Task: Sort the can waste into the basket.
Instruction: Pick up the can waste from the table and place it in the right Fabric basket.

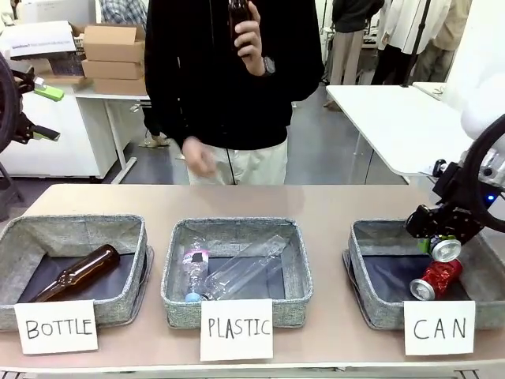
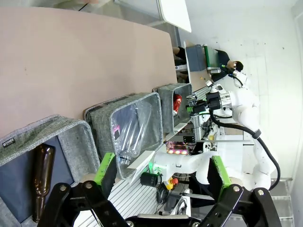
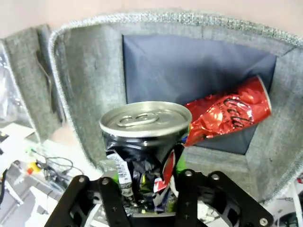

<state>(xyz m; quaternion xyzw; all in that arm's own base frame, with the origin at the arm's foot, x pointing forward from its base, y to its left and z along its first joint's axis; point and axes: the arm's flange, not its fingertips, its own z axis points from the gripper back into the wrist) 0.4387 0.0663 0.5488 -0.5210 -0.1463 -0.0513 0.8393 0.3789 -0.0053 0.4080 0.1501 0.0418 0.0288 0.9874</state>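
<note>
My right gripper (image 1: 436, 239) hangs over the grey basket (image 1: 364, 264) with the "CAN" sign (image 1: 439, 327), shut on a crushed dark can with a silver end (image 1: 446, 250). In the right wrist view this dark can (image 3: 142, 142) stands between the fingers above the basket's dark lining (image 3: 189, 66). A crushed red can (image 1: 436, 279) lies on the basket floor just below; the red can (image 3: 227, 113) is also in the wrist view. My left gripper (image 2: 163, 170) is open and holds nothing, raised at the far left (image 1: 46, 112), away from the baskets.
The "PLASTIC" basket (image 1: 177, 272) in the middle holds clear bottles (image 1: 237, 272). The "BOTTLE" basket (image 1: 16, 253) at the left holds a brown bottle (image 1: 79, 272). A person stands across the table, holding another brown bottle (image 1: 238, 16) high; the other hand (image 1: 197, 158) hangs above the far edge.
</note>
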